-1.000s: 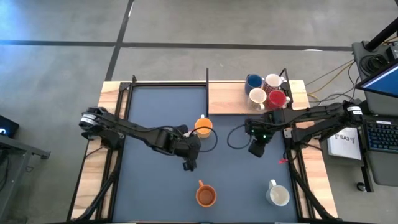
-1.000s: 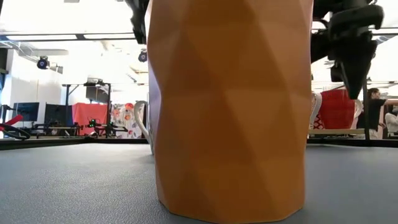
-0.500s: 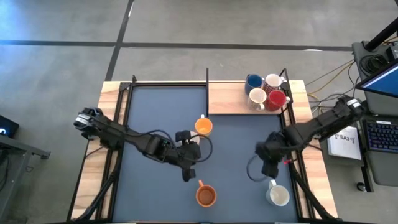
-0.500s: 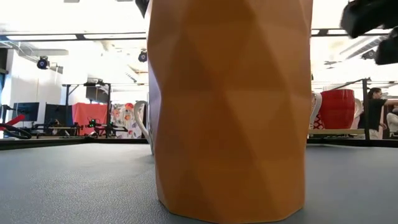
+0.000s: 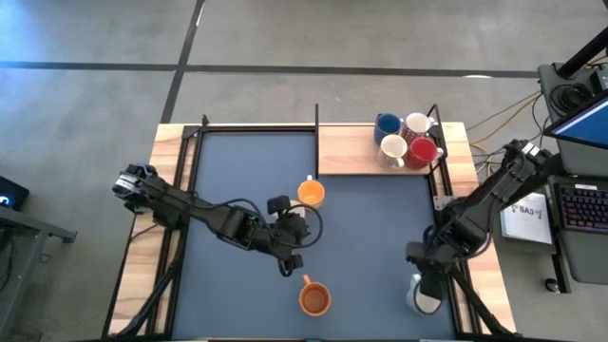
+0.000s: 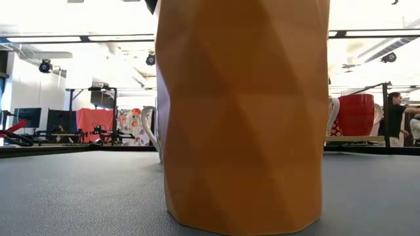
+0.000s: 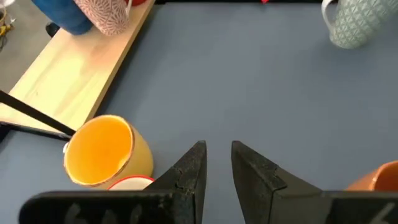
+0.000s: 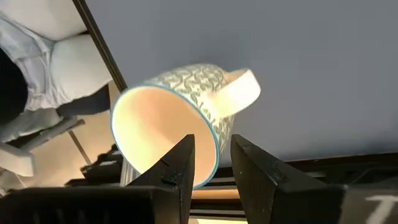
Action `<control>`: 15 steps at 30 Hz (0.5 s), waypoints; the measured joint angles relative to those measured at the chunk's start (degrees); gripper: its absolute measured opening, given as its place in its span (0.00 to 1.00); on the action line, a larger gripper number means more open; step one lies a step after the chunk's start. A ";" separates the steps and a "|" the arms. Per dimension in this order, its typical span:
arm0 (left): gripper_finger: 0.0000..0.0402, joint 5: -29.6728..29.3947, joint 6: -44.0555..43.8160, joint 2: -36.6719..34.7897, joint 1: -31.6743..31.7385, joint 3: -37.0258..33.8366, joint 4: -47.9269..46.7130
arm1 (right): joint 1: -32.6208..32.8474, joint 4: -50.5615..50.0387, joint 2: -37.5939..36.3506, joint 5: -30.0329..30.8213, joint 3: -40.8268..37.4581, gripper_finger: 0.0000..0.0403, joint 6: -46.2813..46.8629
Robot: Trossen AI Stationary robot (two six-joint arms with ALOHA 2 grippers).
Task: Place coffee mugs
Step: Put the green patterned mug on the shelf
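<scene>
Overhead, we see the coffee mugs spread across a dark blue mat (image 5: 237, 171) on the table. Four of them cluster on a wooden board (image 5: 347, 152) at the far right corner: a blue mug (image 5: 387, 124), a white mug (image 5: 417, 124), a cream mug (image 5: 392, 147) and a red mug (image 5: 424, 151), all close together. A yellow-orange mug (image 5: 311, 193) stands on the mat just beside the board's near edge. An orange-brown mug (image 5: 314, 298) sits near the front edge, and from table height its faceted side fills most of our low view. A pale patterned mug (image 5: 425, 297) stands at the front right corner.

Our right gripper (image 5: 427, 282) hangs directly over that patterned mug; its wrist camera shows the two fingers (image 8: 177, 163) slightly parted, still above the mug's rim.

Our left gripper (image 5: 288, 256) hovers above the mat between the yellow-orange mug and the orange-brown one, fingers (image 7: 186, 174) a narrow gap apart and holding nothing
</scene>
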 joint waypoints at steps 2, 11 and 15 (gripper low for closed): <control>0.14 -0.03 -0.02 0.00 0.00 -0.01 0.87 | 1.35 0.04 0.27 0.43 0.00 0.23 0.76; 0.14 -0.09 -0.02 -0.02 0.00 -0.01 1.96 | 3.88 0.11 4.34 1.97 0.01 0.23 -0.61; 0.14 -0.09 -0.01 -0.02 0.00 0.01 2.00 | 3.93 0.17 7.09 3.05 0.02 0.23 -3.38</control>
